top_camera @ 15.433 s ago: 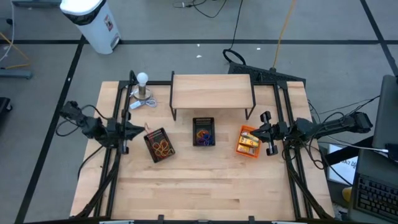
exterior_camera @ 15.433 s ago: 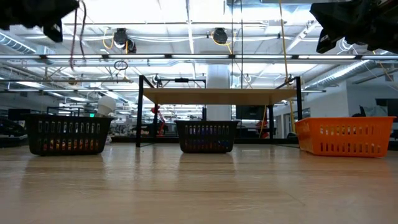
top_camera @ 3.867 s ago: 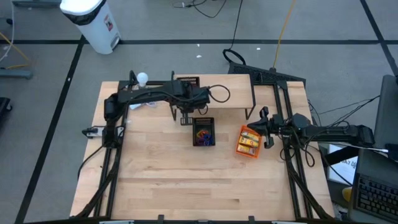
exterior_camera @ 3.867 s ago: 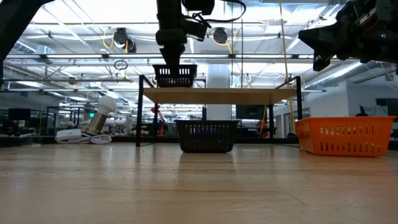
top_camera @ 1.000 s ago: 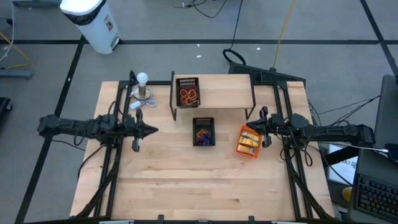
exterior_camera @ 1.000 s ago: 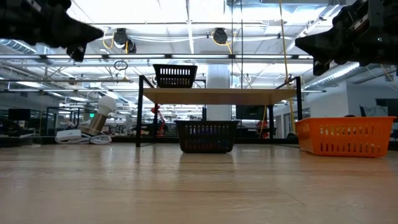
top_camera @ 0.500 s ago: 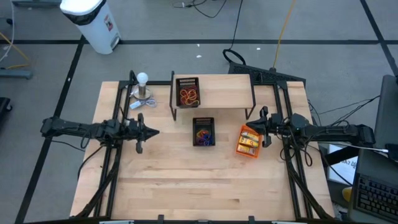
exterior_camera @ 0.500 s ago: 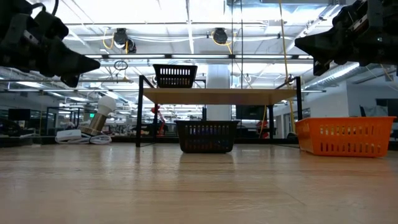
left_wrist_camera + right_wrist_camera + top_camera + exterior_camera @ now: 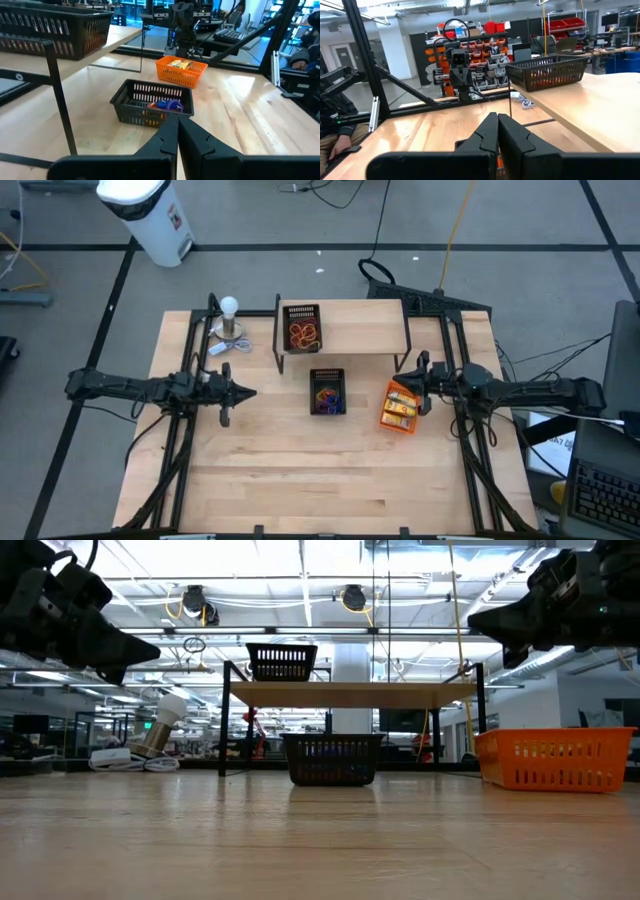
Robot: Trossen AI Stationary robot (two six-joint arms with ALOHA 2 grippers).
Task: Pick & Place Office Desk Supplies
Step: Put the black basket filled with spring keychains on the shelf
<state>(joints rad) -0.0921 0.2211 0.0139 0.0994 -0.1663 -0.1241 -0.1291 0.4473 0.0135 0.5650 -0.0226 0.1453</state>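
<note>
One mesh bin [image 9: 302, 328] of rubber bands [image 9: 304, 334] sits up on the shelf [image 9: 345, 327]; two bins wait on the tabletop [image 9: 300, 470]; left end effector [image 9: 243, 391] and right end effector [image 9: 407, 386] hover clear, both pressed together, empty, likely between moves.

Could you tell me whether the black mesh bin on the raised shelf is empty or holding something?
Holding something. In the high view the black mesh bin sits upright at the left end of the wooden shelf, with orange and red rubber bands lying inside it.

Both arms are matt black and slender, jointed, with loose black cables looping along them. Each ends in a gripper, the left gripper [image 9: 243, 391] and right gripper [image 9: 408, 388], with two blunt, angular black fingers.
</note>
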